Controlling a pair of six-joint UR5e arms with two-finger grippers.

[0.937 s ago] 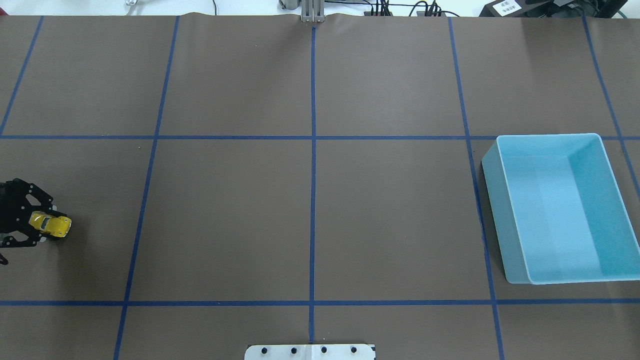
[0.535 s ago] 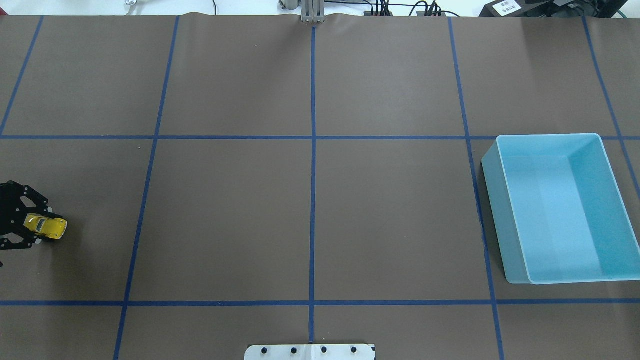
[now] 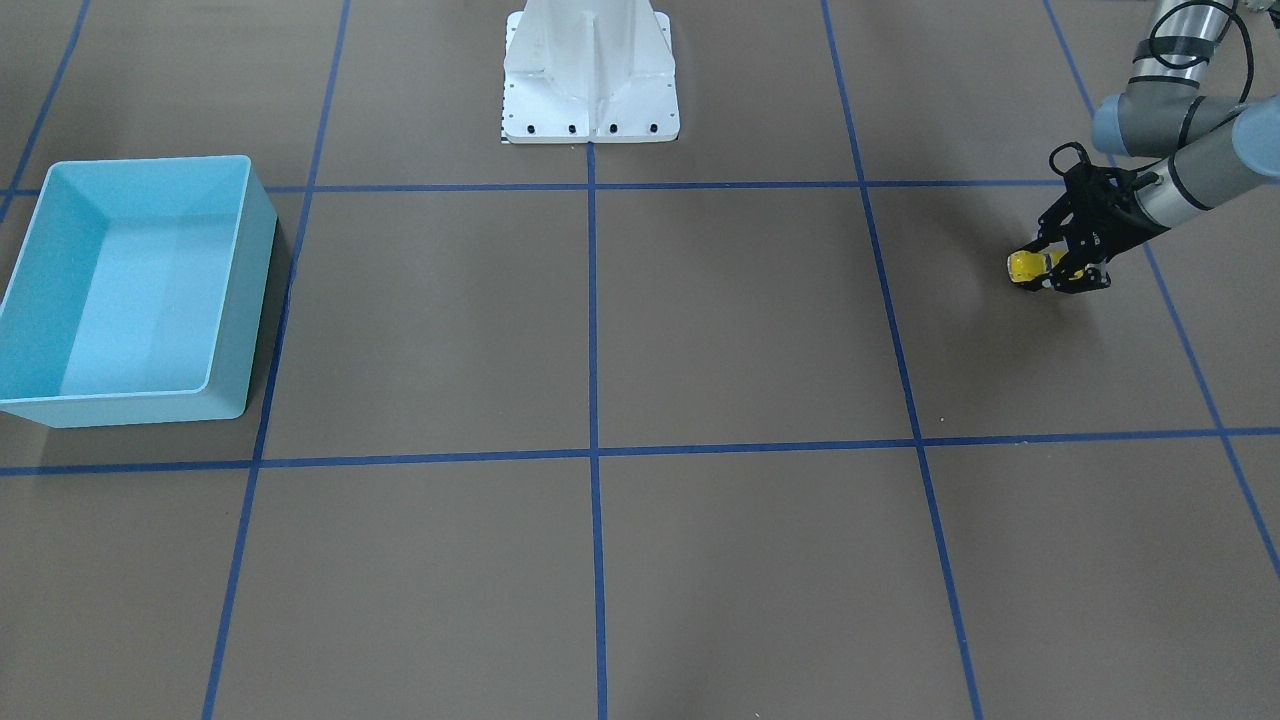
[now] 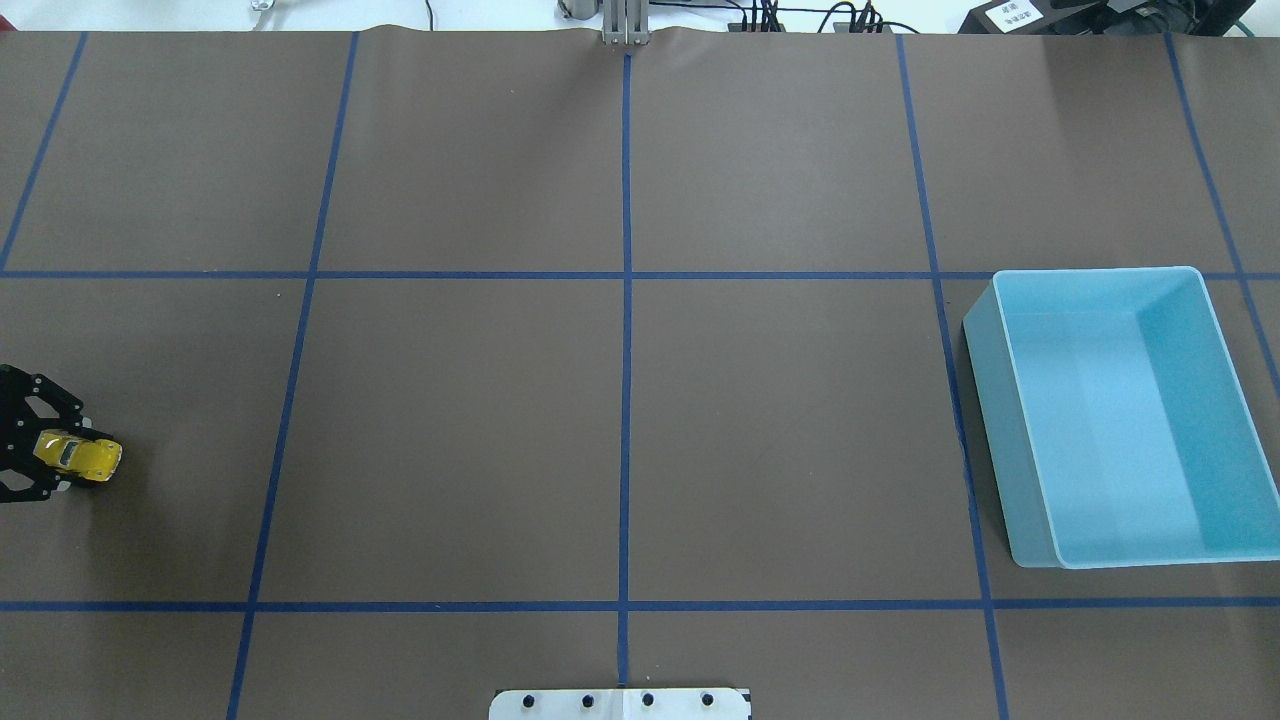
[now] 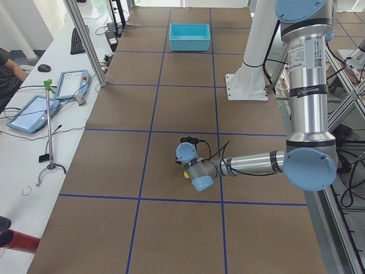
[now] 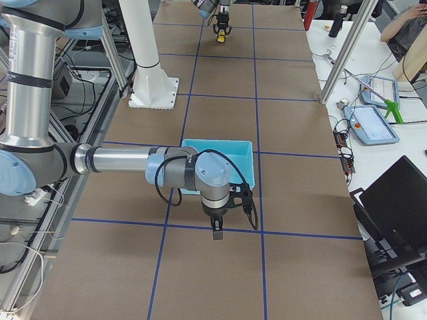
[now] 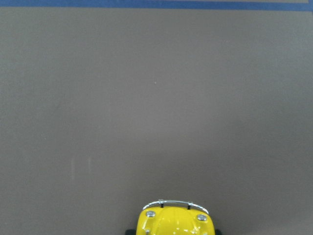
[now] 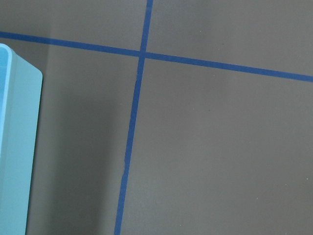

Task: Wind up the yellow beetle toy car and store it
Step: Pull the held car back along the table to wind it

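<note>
The yellow beetle toy car (image 4: pixel 92 457) sits low at the table's far left, nose pointing toward the table's middle. My left gripper (image 4: pixel 66 457) is shut on its sides from behind; it also shows in the front-facing view (image 3: pixel 1052 270) with the car (image 3: pixel 1026 266). The left wrist view shows only the car's yellow nose and chrome bumper (image 7: pixel 175 220) above bare brown table. The light blue bin (image 4: pixel 988 440) stands empty at the far right. My right gripper (image 6: pixel 217 229) hangs near the bin's near side, seen only in the exterior right view; I cannot tell its state.
Blue tape lines divide the brown table cover into squares. The robot's white base plate (image 3: pixel 590 100) sits at the table's middle edge. The bin's corner (image 8: pixel 14 147) shows at the left of the right wrist view.
My left gripper has moved left toward the table's left edge, taking the yellow car with it. The bin has not moved.
</note>
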